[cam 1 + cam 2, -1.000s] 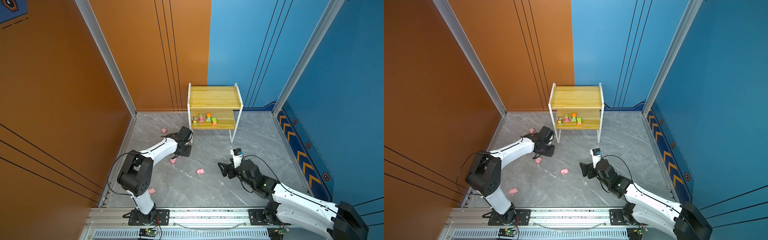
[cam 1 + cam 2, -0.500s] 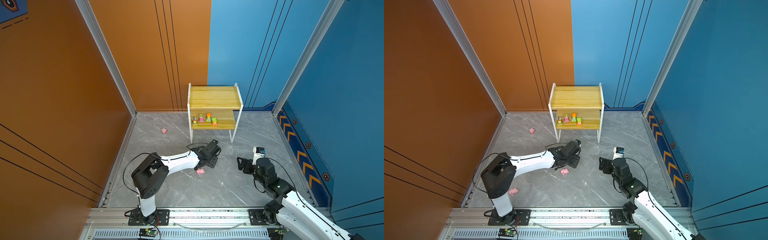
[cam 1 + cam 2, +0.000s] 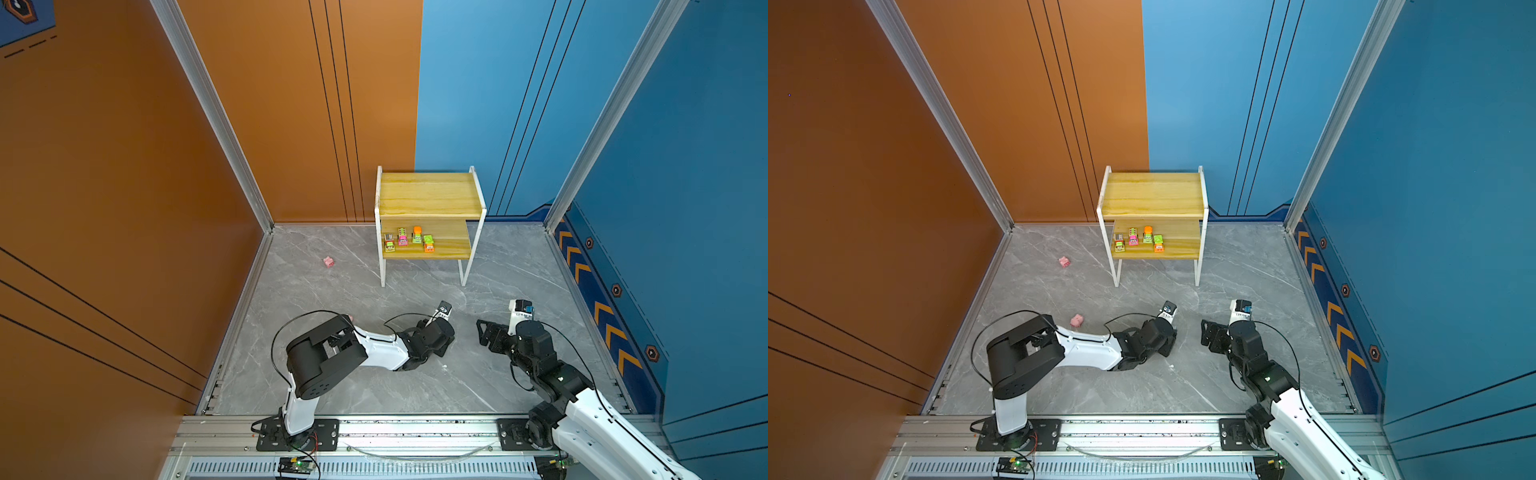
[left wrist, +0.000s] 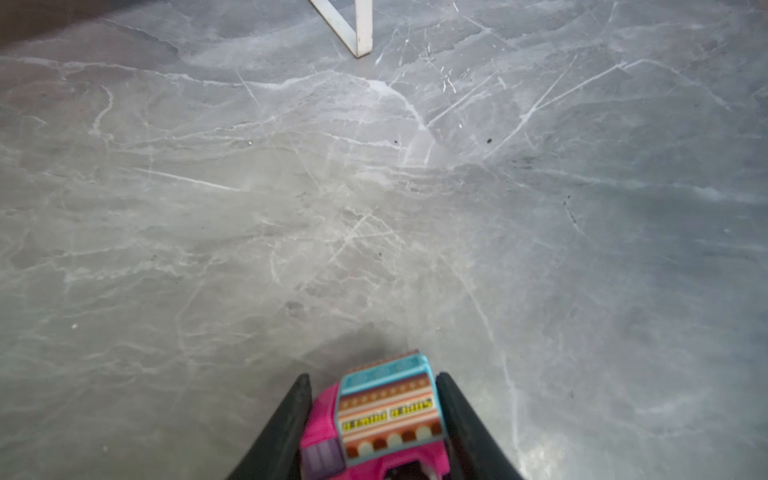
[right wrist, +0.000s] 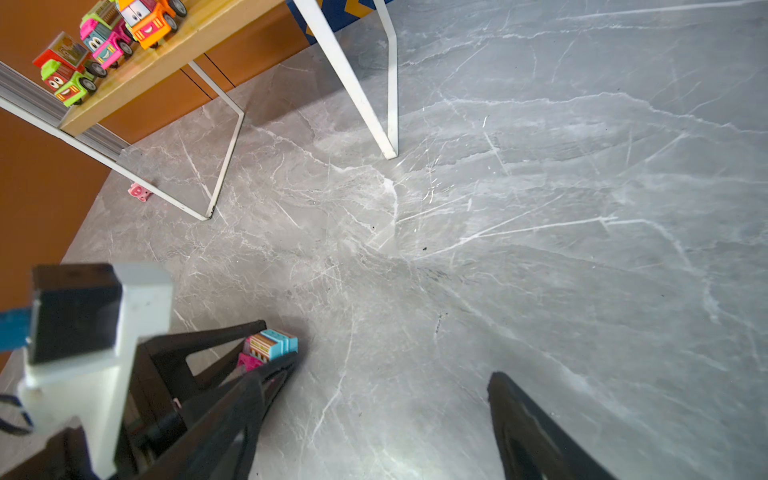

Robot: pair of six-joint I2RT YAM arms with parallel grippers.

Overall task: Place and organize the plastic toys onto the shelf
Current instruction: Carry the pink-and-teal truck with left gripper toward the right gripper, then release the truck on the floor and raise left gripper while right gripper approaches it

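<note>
Left end effector clamps pink truck; right end effector apart, bare floor ahead.

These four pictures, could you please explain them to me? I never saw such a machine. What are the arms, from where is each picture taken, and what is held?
Two white-and-black robot arms stand on a grey marble-patterned floor. Two pictures look down from above; two come from cameras on the wrists. The left gripper has its jaws shut on a small pink plastic toy truck with a striped blue box. The right gripper is open, holding nothing. Four toy trucks stand on the lower board of the pale yellow wooden shelf with white metal frame. Small pink toy pigs lie on the floor.
</note>
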